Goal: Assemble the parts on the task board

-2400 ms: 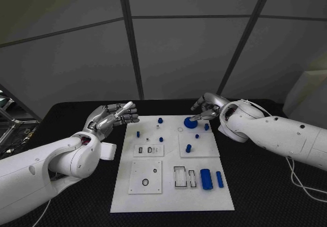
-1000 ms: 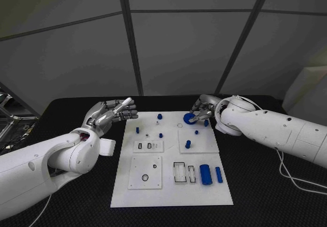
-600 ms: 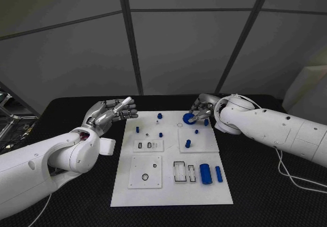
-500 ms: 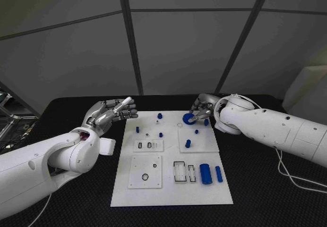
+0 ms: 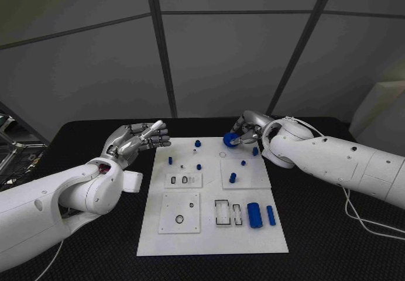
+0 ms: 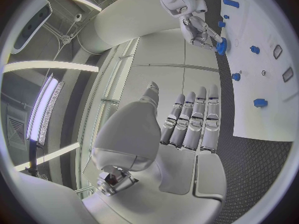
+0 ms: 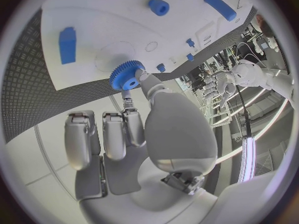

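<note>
So the right hand [image 5: 246, 130] is up at the far right corner of the task board [image 5: 211, 234], and it's got a blue gear [image 5: 231, 139] pinched between the thumb and a fingertip. In the right wrist view you can see it really well: the toothed blue gear [image 7: 127, 76] sits right at the tip of the thumb, with one finger meeting it from the side, and the other fingers [image 7: 81, 139] are lined up together, curled and not touching anything. The gear hangs just above the board's far edge, over a faint round outline [image 7: 115, 56] on the white surface.

The left hand [image 5: 137, 140] is off the far left corner of the board, over the black table [image 5: 84, 140], and it holds nothing. Its fingers [image 6: 193, 119] are stretched out nearly straight and side by side, with the thumb out to the side, so basically a flat open palm.

On the board itself: a few small blue pegs [image 5: 198, 142] standing in the far half, and two blue cylinders [image 5: 254, 211] lying side by side near the right edge next to a couple of rectangular slots [image 5: 222, 212]. A dark ring [image 5: 179, 219] sits on the near left plate.
</note>
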You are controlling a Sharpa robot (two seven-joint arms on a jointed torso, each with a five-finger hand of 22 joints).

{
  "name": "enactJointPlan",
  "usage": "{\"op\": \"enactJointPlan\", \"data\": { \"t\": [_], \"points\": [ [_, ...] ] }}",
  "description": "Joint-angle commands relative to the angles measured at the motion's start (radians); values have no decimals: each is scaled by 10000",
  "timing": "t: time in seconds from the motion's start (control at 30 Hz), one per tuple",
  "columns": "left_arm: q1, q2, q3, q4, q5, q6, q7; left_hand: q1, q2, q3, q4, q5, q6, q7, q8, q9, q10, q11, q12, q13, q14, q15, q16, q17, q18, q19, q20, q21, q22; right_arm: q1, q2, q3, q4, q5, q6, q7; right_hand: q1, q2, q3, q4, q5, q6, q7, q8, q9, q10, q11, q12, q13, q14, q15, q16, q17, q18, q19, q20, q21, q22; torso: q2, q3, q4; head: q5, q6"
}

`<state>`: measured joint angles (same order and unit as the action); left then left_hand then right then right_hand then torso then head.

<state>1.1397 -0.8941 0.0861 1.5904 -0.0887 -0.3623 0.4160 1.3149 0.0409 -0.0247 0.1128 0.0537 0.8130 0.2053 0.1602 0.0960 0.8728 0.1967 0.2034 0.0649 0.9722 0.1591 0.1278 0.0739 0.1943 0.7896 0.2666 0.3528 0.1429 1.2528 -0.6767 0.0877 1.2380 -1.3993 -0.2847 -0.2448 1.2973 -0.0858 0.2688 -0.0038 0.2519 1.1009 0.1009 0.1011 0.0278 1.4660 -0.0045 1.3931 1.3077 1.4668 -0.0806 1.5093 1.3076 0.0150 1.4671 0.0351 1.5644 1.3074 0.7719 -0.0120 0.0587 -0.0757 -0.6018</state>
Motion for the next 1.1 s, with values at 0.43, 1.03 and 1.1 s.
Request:
{"op": "enactJointPlan", "data": {
  "t": [0.43, 1.03, 1.1],
  "points": [
    [12, 21, 12, 38, -141, 142, 60, 81, -13, -12, -50, 44, 58, 289, -46, 9, 56, 2, -70, -14, -13, 34, -68, -10, -136, 84, -6, 40, -11, 22, 465, 12, 932, -1292, -905, 425, -32, 174, 5, -42, 66, 777, -403, 105, 893, 358, -118, -19, 905, 754, -67, 20, 1261, -150, 1037, -71, 64, 2634, -3, -8, 33, 37, -6],
    [17, 87, 14, 9, -141, 149, 42, 81, -13, -12, -50, 44, 58, 289, -46, 9, 56, 2, -70, -14, -13, 34, -68, -10, -136, 84, -6, 40, -11, 12, 1898, -450, 143, -2329, -49, -152, -191, 141, 4, -53, -19, 741, -390, 6, 894, 341, -113, -73, 867, 727, -62, -36, 1140, -150, 1037, -77, 64, 2634, 4, -2, 21, 159, -100],
    [17, 90, 14, 8, -141, 150, 41, 81, -13, -12, -50, 44, 58, 289, -46, 9, 56, 2, -70, -14, -13, 34, -68, -10, -136, 84, -6, 40, -11, 10, 1972, -471, 81, -2361, 23, -195, -196, 140, 3, -52, -21, 740, -389, 3, 894, 340, -112, -75, 866, 727, -62, -37, 1139, -150, 1037, -76, 64, 2634, 0, -3, 18, 163, -104]
  ]
}}
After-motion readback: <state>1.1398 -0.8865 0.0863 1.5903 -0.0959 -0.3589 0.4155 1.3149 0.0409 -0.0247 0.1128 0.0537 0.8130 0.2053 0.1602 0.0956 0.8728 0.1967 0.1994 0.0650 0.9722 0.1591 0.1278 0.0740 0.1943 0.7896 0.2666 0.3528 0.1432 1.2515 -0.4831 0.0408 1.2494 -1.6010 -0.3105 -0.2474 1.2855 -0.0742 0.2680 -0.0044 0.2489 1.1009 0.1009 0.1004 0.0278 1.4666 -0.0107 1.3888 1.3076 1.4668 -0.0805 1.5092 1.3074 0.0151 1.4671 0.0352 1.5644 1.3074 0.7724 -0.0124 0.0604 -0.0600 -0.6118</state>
